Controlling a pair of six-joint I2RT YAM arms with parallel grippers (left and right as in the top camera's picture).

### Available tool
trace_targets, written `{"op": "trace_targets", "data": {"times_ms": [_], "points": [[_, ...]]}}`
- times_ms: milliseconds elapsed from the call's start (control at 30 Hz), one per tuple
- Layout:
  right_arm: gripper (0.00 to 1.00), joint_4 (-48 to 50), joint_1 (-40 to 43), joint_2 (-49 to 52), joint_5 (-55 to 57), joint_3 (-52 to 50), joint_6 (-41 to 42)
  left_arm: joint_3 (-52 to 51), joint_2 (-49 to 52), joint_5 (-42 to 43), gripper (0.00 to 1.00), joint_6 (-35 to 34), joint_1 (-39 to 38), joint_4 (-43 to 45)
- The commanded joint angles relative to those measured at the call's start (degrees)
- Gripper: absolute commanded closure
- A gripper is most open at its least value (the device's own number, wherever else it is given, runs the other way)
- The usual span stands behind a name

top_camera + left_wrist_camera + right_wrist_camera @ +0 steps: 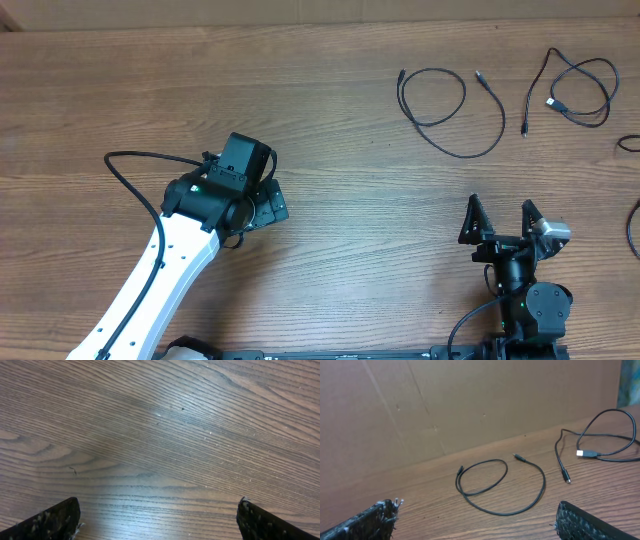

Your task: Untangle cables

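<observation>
Fingertips (55,521) of the left gripper (160,527) are closest to the lens, one in each lower corner of its wrist view. The jaws are spread fully wide, only bare wood shows between them, and they hold nothing. The right gripper (500,222) also has its jaws wide apart and empty. It sits at about 5 o'clock in the overhead view, well apart from the cables (463,95).

These lie loose on the table (330,90) at 1 to 2 o'clock. The first cable (543,481) makes one open loop with a long curved tail. The second cable (611,95), on its 3 o'clock side, curls around its own silver plug (587,453), and the two do not touch. Two more cord pieces (628,145) show at the 3 o'clock edge, cut by the frame.

The surface is brown wood grain. A plain brown board wall (470,405) stands behind it at 12 o'clock.
</observation>
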State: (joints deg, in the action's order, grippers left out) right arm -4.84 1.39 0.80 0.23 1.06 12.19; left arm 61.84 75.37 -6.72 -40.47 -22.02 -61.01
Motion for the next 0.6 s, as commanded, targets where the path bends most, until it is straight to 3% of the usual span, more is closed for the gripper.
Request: {"op": "trace_targets", "data": {"times_ms": [0,200,567], "points": [[0.0,0.1,-0.2,-0.6,-0.3,-0.6,-0.3,-0.3,-0.4,-1.2,0.01,0.2,0.2,0.5],[0.0,0.1,-0.2,-0.6,-0.3,-0.6,-0.3,-0.2,-0.4,-1.5,0.0,0.3,0.3,6.1],[0.0,0.1,-0.2,-0.6,-0.3,-0.6,-0.3,0.5,-7.3,-5.6,0.0,8.8,2.1,7.6]]}}
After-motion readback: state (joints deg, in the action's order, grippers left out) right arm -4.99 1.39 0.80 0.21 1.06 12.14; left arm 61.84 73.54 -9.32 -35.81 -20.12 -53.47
